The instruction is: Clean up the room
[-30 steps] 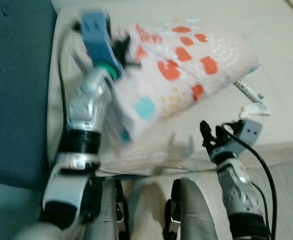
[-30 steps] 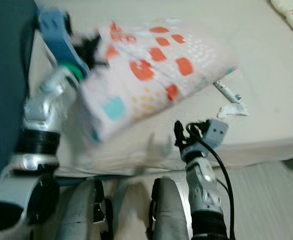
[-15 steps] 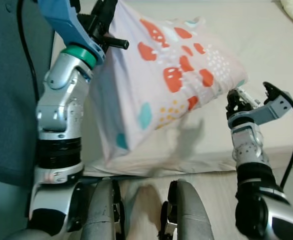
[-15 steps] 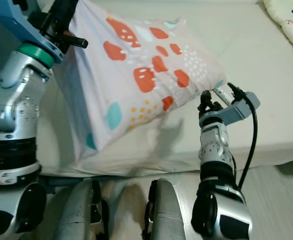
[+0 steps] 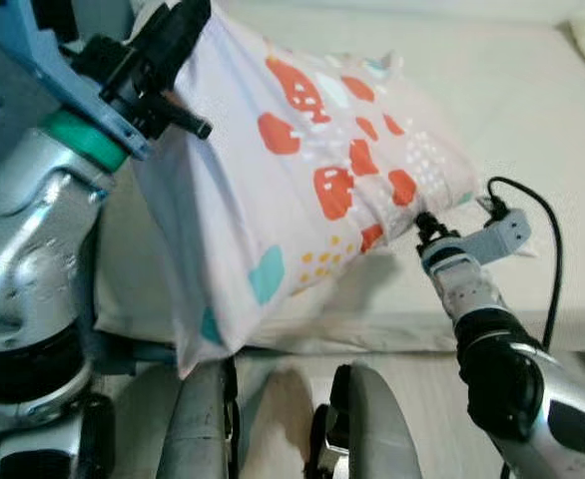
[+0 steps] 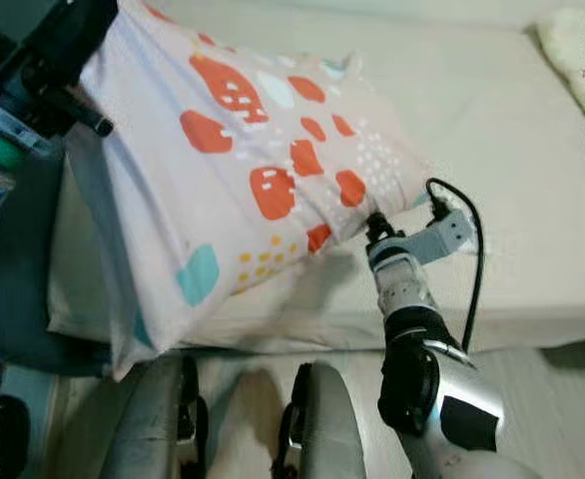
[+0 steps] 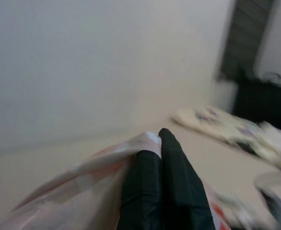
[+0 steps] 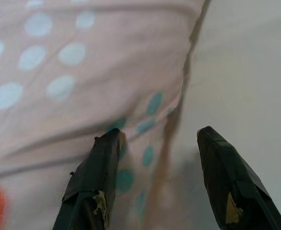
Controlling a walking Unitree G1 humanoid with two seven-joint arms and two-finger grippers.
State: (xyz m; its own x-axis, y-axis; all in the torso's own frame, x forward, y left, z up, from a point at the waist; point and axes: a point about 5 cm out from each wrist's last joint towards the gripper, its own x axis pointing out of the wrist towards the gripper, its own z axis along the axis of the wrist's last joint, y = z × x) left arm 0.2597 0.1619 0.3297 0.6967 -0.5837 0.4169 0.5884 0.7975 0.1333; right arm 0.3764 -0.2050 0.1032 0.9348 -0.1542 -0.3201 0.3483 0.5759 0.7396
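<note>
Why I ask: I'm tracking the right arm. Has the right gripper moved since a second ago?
Yes. The right gripper has gone from the bed's near edge inward to the pillow's corner, fingers open.

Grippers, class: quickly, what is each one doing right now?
Left gripper: shut on the patterned pillow, pinching its corner and holding it up.
Right gripper: open, jaws either side of the pillow's edge, not clamped.

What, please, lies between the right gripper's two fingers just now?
In the right wrist view, the pillow's edge lies between the open fingers of the right gripper, with bare bed beyond.
</note>
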